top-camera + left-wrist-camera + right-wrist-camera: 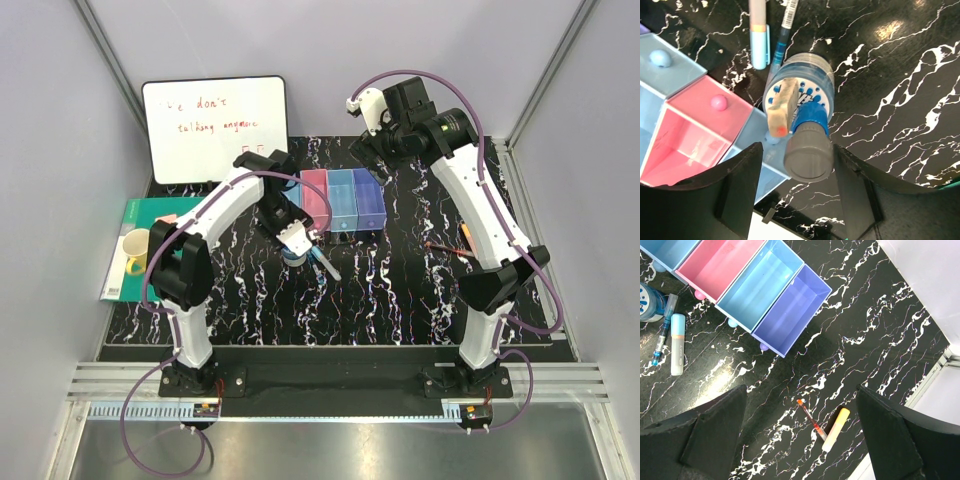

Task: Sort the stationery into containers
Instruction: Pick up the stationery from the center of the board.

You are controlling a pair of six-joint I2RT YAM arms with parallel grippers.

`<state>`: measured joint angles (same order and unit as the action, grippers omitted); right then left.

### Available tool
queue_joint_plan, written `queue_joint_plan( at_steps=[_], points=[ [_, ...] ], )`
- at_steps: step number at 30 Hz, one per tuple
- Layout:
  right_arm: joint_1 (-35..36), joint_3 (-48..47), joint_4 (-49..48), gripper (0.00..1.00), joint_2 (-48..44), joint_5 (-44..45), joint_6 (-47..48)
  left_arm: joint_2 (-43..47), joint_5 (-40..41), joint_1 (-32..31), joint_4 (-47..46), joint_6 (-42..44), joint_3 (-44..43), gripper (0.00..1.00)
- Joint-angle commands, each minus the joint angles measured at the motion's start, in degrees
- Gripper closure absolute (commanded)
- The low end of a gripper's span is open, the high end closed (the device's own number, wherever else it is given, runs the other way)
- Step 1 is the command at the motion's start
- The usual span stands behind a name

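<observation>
Left claw (797,154): jaws are set apart, and the blue-capped grey cylinder (808,159) is framed between them, end-on; contact cannot be told. It is seen against the round tape roll (805,75), whose white face is dotted blue. A beige red-tipped piece (779,107) is laid across that face. Translucent rectangular bins (687,132) are set just beside the roll on the marbled black tabletop (900,100).

Right claw (801,395): jaws are spread wide above a thin orange pen (810,419).

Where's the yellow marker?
The yellow marker lies on the black table on the robot's right side, right next to the thin red pen, away from the purple bin; the right wrist view shows it best.
</observation>
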<state>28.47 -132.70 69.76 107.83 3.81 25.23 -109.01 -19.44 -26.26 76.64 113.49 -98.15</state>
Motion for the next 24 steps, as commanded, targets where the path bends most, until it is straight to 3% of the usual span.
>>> queue_joint_plan(
  at_steps=[1,9,14,19,24],
  points=[
    [-0.2,-1.0,-0.1,0.04,-2.7,-0.2,-0.1,2.0,0.8,-0.4,11.5,6.0,0.4,0.37],
    [-0.2,-1.0,-0.1,0.04,-2.7,0.2,-0.2,2.0,1.9,-0.5,12.0,5.8,1.1,0.52],
    [-0.2,-0.6,-0.3,0.04,-2.6,0.5,-0.1,2.2,2.5,-0.6,12.0,5.5,1.5,0.56],
    [-0.2,-0.9,-0.1,0.04,-2.5,0.5,-0.2,2.4,3.7,-0.8,12.0,5.4,1.8,0.72],
    [-0.2,-0.8,-0.3,0.04,-2.5,0.6,-0.3,2.5,4.1,-0.8,12.0,3.9,1.8,0.78]
  ],
)
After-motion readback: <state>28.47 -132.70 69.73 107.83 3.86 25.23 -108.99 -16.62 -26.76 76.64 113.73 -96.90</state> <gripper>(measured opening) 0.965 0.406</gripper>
